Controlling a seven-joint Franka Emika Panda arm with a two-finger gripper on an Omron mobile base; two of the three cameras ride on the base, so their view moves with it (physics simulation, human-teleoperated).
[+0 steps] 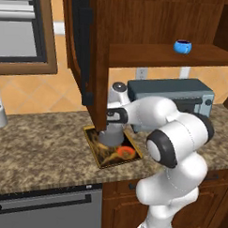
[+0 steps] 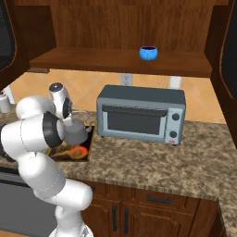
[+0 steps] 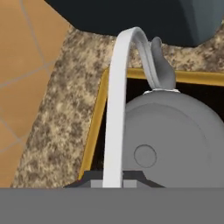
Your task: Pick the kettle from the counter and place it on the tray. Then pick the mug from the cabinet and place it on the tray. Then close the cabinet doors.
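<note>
The end effector (image 3: 113, 183) is pinched on the thin arched wire handle of the kettle (image 3: 170, 140), whose squat grey metal dome hangs directly below it over the tray (image 1: 99, 153) on the speckled granite tabletop (image 1: 39, 150). Rigid and smooth, the kettle is probably fairly heavy and may swing; the handle's top is the sensible hold. The small glossy blue mug (image 1: 183, 46) sits well above on the cabinet (image 1: 152, 23) shelf.
</note>
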